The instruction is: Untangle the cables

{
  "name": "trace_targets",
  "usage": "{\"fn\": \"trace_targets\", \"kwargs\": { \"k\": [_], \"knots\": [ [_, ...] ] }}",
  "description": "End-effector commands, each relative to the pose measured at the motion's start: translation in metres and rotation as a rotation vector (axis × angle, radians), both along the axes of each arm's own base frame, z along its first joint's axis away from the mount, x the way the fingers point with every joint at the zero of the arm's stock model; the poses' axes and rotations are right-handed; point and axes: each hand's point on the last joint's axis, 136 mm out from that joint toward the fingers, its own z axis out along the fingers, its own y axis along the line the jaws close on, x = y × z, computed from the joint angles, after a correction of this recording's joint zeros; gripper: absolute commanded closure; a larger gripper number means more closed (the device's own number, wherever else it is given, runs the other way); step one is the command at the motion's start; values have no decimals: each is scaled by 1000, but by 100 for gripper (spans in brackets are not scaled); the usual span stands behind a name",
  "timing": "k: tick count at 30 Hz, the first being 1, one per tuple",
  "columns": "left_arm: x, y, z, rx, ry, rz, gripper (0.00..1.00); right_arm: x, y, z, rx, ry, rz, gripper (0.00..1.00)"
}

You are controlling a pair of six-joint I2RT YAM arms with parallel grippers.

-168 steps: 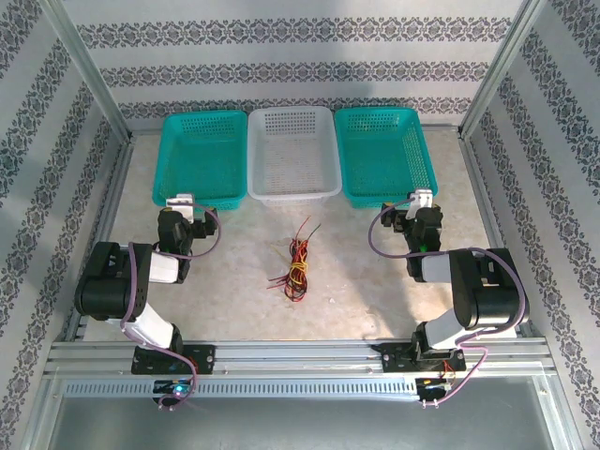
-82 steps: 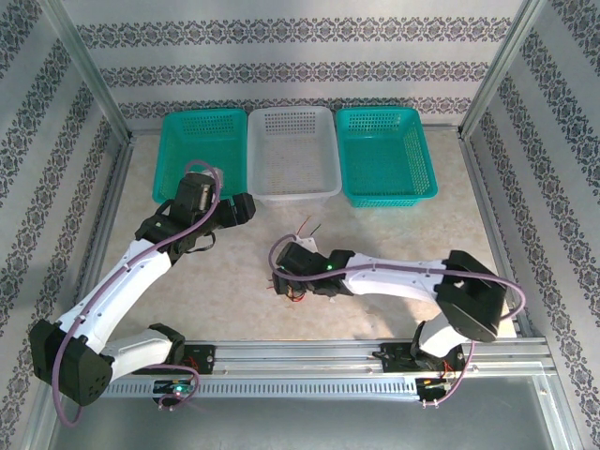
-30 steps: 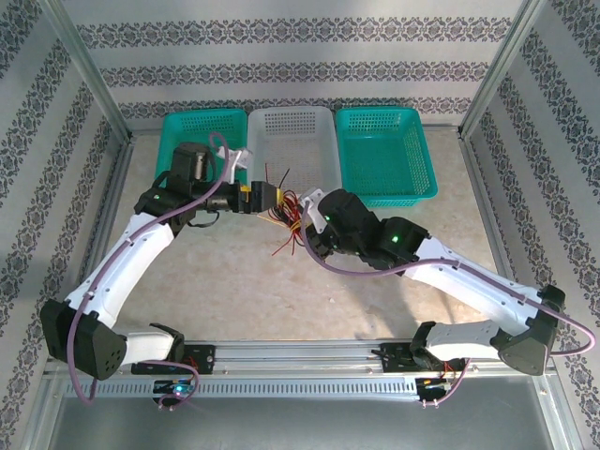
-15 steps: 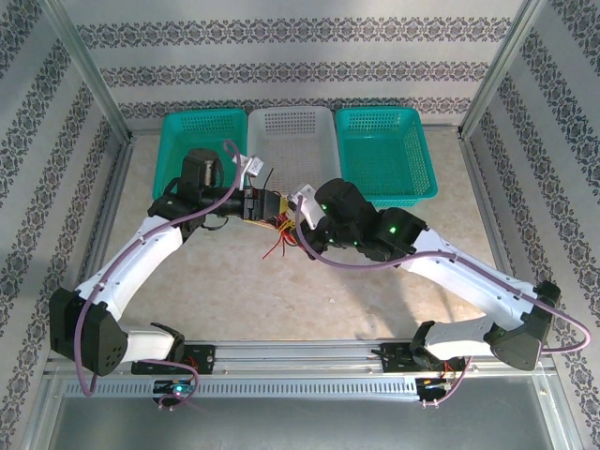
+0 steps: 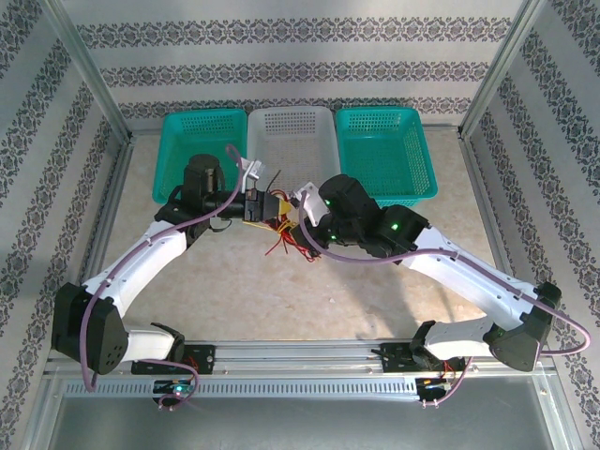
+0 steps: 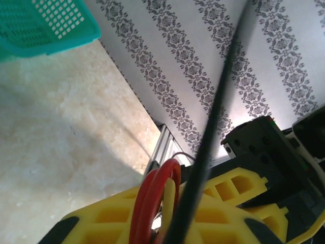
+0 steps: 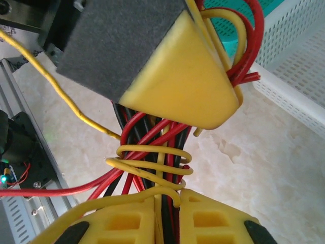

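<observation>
The cables (image 5: 286, 236) are a bundle of thin red, black and yellow wires held in the air in front of the white basket (image 5: 254, 150). My left gripper (image 5: 266, 208) is shut on the bundle's left end; in the left wrist view a red loop (image 6: 152, 198) and a black wire (image 6: 216, 107) run out from between its yellow fingers (image 6: 101, 223). My right gripper (image 5: 302, 214) is shut on the bundle just to the right. In the right wrist view a yellow wire coils round the strands (image 7: 152, 163) above my right gripper (image 7: 165, 216), facing the left gripper's finger (image 7: 177, 86).
A teal basket (image 5: 171, 155) stands at the back left and another teal basket (image 5: 424, 169) at the back right, either side of the white one. Aluminium rails (image 5: 300, 354) edge the table. Loose wire ends (image 5: 274, 249) hang towards the table.
My left gripper has closed on the bundle that the right gripper holds. Both arms rose and swung inward a long way, bringing the two grippers close together.
</observation>
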Motion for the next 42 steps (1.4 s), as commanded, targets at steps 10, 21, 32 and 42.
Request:
{"fn": "trace_targets", "kwargs": {
  "k": [10,21,32,42],
  "knots": [
    [34,32,11,30,-120,214,100,40,-116,13,39,-145,-546,2],
    [69,58,-11,54,-59,400,100,28,-184,-9,423,-109,-893,2],
    [55,48,-17,-32,-52,319,100,60,-95,10,284,41,-579,10],
    [32,34,26,-208,-106,155,100,49,-31,80,450,141,-297,43]
  ]
}}
